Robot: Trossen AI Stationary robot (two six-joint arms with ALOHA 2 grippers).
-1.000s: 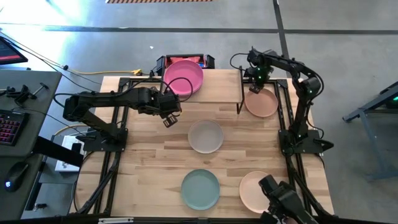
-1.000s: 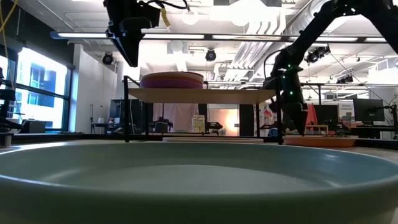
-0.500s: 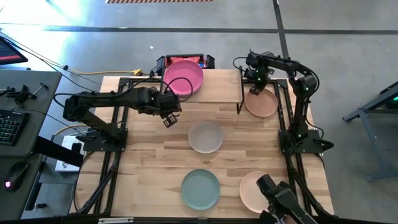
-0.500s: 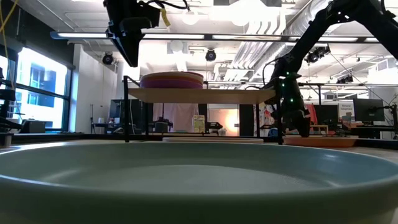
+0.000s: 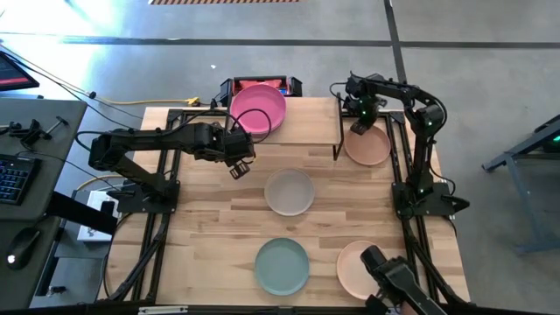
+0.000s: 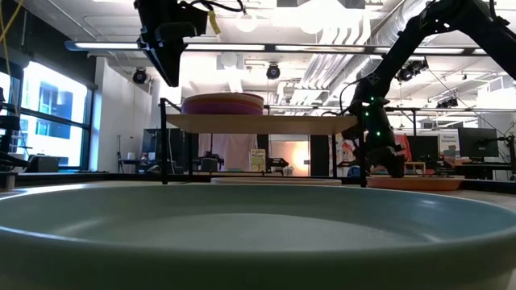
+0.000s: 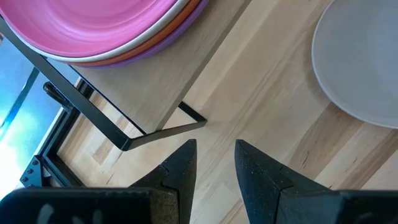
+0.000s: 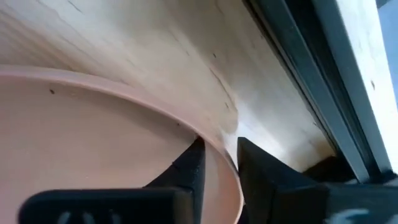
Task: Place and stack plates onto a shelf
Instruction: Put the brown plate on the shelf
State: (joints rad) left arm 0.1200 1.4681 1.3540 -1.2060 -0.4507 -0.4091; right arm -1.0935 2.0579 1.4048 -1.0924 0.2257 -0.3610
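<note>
A terracotta plate (image 5: 371, 147) lies flat on the table just right of the shelf (image 5: 306, 122). My right gripper (image 5: 359, 126) stands at the plate's far rim, pointing steeply down and closing on that rim. In the low view the gripper (image 6: 388, 167) shows over the plate (image 6: 415, 183). On the shelf's left half sits a stack of plates (image 5: 258, 109) with a pink one on top. My left gripper (image 5: 237, 168) hangs open and empty above the table, in front of the shelf's left part. My right gripper takes the terracotta plate's rim (image 8: 214, 144) at its far side, near the shelf's right leg. One finger (image 8: 189, 167) is inside the plate and the other outside. The fingers come from above, pointing steeply down. The plate lies flat on the table.
A grey plate (image 5: 289, 192) lies mid-table, a teal plate (image 5: 282, 267) near the front edge and a peach plate (image 5: 357, 265) at the front right. The shelf's black leg (image 5: 338, 144) stands close beside the terracotta plate. A red box (image 5: 284, 84) sits behind the shelf.
My right gripper has sunk a little onto the terracotta plate's far rim and rolled slightly. The plate has stayed flat on the table.
</note>
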